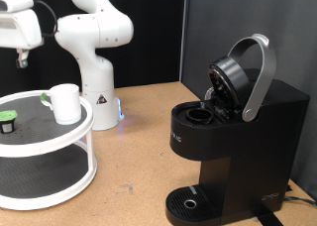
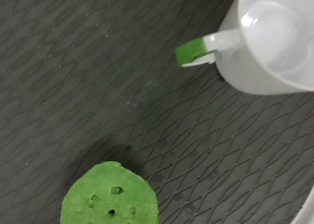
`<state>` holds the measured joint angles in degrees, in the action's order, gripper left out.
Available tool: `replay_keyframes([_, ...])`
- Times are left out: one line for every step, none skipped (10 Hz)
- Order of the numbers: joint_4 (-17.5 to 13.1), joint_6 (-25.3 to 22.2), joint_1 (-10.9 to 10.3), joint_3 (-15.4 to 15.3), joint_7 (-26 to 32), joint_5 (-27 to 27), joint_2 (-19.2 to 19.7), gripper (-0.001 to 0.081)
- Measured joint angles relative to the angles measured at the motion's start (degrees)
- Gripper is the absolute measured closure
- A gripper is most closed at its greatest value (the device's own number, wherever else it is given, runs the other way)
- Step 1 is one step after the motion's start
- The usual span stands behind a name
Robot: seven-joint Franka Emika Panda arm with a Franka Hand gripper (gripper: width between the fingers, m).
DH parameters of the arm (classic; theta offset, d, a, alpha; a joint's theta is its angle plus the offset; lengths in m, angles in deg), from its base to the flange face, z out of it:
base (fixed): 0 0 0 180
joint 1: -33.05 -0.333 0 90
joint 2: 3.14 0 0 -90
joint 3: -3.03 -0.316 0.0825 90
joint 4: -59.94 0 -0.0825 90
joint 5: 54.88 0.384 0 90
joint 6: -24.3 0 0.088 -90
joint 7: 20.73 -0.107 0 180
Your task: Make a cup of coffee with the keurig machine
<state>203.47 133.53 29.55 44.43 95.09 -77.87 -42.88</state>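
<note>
Closest to the wrist camera is a small round pod with a green perforated top (image 2: pixel 109 196), sitting on the dark ribbed mat of a white two-tier round stand (image 1: pixel 87 137). Beside it on the same mat stands the small white cylindrical cup (image 2: pixel 277 39), a green tab showing at its handle side.

From where I stand, the jaws (image 1: pixel 22 56) hang high at the exterior view's top left, above the stand's upper shelf, with the pod almost straight below them and the cup (image 1: pixel 65 103) below and off toward the exterior view's right. Neither is touched. Whether the jaws are open or closed I cannot tell: the wrist view shows no fingers and the exterior view is too small there.

Well apart from the jaws, across the tan wooden worktop (image 1: pixel 139 137) on the exterior view's right, sits the boxy matte black keurig machine (image 1: pixel 238 147), its silver-grey arched lid handle raised and the pod chamber open. Its round drip tray at the base bears no cup.

Only the exterior view shows the machine; only the wrist view shows the pod's pierced top.
</note>
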Motion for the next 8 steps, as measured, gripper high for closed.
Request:
replay_keyframes([1.2,2.4,0.0,0.8,0.0,-1.4,0.8,0.0001])
replay_keyframes([2.2,5.0,0.1,1.6,-0.1,-2.8,1.7,0.0001])
replay_keyframes([3.1,7.4,0.1,2.4,-0.3,-3.9,2.8,0.0001])
replay_keyframes([3.6,9.5,0.1,3.2,-0.3,-4.3,3.9,0.0001])
replay_keyframes([3.9,11.7,0.1,3.9,-0.4,-4.3,5.2,0.0001])
replay_keyframes([4.1,13.5,0.0,4.5,-0.4,-4.3,6.6,0.0001])
replay_keyframes([4.2,14.8,-0.1,5.0,-0.4,-4.3,8.0,0.0001])
replay_keyframes([4.2,15.6,-0.4,5.5,0.2,-4.3,9.0,0.0001])
